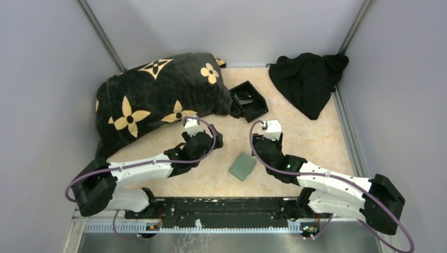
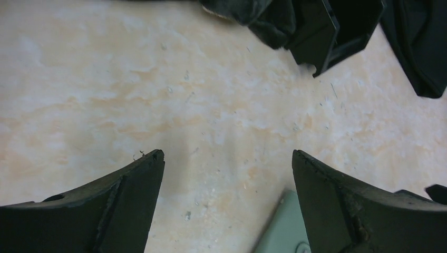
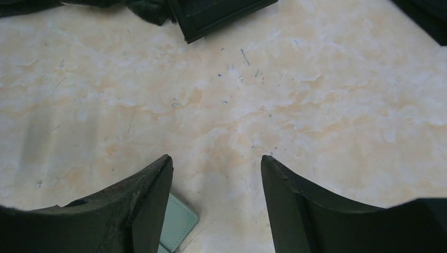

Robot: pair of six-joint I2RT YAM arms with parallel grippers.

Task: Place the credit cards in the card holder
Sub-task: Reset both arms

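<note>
Card holder (image 1: 242,166) is pictured flat on surface (image 1: 316,138), lower centre. Left hand (image 2: 226,155) and right hand (image 3: 216,158) are spread wide, empty. No credit cards seen. Risk: thin holder could be shoved, not gripped.

The right tool (image 3: 216,161) hangs over a pale, marbled desk (image 3: 327,95). Its two dark fingers (image 3: 142,205) stand well apart, with only bare desk between them. At the bottom of the view, just beside the finger on the view's left, a corner of the pale green card holder (image 3: 179,225) lies flat, with a stitched edge; the rest is hidden. Small dark specks dot the desk farther out. Part of a black box (image 3: 221,13) sits at the top edge, with dark fabric (image 3: 142,8) just beside it and more dark cloth (image 3: 429,13) in the top right corner.
</note>
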